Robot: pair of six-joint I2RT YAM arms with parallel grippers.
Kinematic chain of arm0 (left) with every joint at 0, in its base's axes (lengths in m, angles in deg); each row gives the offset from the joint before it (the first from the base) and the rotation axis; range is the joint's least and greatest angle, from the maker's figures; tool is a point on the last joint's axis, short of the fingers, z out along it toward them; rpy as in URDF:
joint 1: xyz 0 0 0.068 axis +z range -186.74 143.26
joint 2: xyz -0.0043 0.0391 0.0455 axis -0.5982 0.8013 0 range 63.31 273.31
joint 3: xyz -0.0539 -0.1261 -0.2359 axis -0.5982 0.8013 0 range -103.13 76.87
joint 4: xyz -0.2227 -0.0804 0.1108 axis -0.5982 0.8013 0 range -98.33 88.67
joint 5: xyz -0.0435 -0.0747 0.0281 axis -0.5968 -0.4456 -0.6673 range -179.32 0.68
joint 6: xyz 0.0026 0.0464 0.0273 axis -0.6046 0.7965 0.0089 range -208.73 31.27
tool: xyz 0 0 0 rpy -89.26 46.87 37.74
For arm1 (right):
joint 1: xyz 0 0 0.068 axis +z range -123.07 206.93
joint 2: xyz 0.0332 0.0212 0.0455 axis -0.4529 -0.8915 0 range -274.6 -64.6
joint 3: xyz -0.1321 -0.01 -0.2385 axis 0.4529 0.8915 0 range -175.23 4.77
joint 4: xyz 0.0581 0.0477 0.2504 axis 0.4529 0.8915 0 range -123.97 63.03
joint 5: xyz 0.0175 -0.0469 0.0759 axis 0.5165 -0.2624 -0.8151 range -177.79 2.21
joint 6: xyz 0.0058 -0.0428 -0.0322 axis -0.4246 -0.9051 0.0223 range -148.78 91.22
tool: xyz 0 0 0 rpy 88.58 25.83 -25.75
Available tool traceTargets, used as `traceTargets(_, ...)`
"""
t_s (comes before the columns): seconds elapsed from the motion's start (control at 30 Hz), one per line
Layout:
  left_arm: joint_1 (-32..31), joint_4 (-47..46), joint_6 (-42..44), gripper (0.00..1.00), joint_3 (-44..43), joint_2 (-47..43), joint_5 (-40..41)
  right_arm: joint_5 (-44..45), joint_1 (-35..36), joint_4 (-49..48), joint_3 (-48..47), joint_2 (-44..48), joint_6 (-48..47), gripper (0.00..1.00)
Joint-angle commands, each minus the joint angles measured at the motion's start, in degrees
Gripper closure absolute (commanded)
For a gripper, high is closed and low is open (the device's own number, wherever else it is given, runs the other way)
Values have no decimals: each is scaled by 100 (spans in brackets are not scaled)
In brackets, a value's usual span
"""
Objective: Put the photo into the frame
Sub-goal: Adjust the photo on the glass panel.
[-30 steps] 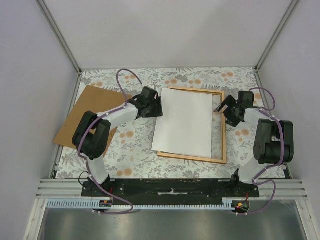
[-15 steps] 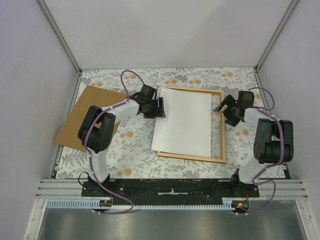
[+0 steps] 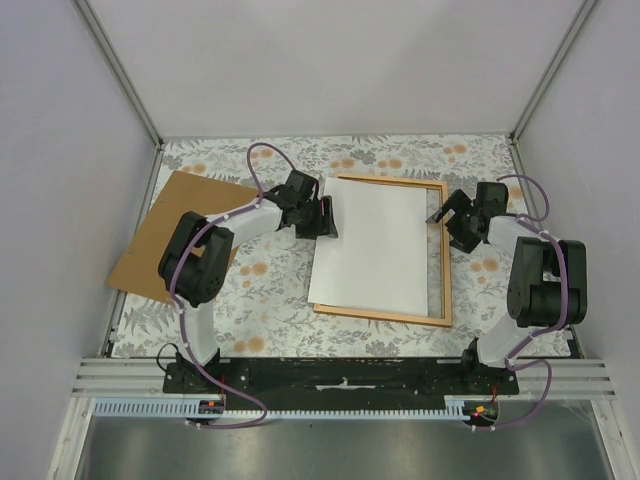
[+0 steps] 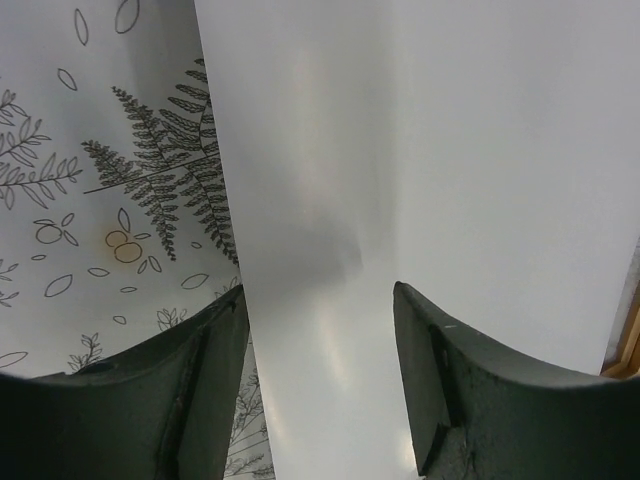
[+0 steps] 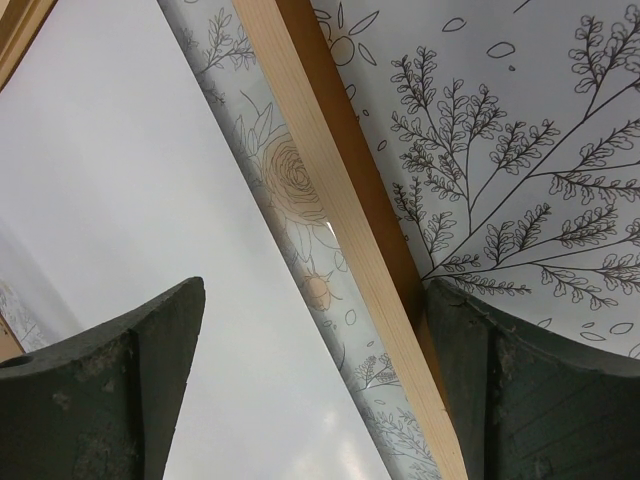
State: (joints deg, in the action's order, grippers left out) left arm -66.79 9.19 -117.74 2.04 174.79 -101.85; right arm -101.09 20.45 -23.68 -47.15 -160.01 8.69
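Note:
The photo [image 3: 372, 245] lies white back up, slightly skewed, over the orange-brown frame [image 3: 444, 250]; its left edge covers the frame's left rail. My left gripper [image 3: 325, 215] is open at the photo's upper left edge. In the left wrist view the gripper [image 4: 320, 300] straddles that edge of the photo [image 4: 430, 150], one finger over the tablecloth, one over the paper. My right gripper [image 3: 443, 215] is open at the frame's upper right rail. In the right wrist view the gripper [image 5: 315, 288] straddles the rail [image 5: 330, 190], with the photo [image 5: 130, 200] to the left of it.
A plain brown backing board [image 3: 180, 230] lies at the left, partly over the table's left edge. The flowered tablecloth [image 3: 270, 290] covers the table. Walls and metal posts close in the back and sides.
My left gripper has moved right onto the photo's left edge, and the photo has shifted slightly right over the frame. The right arm has not moved.

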Motion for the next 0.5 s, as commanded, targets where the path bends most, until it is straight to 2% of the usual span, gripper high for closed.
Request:
traceTargets(0.0,-133,-117,-298,36,-217,32,-48,-138,33,-167,-195,32,6,2)
traceTargets(0.47,-599,111,-544,37,-656,312,243,-155,42,-158,-196,67,6,2)
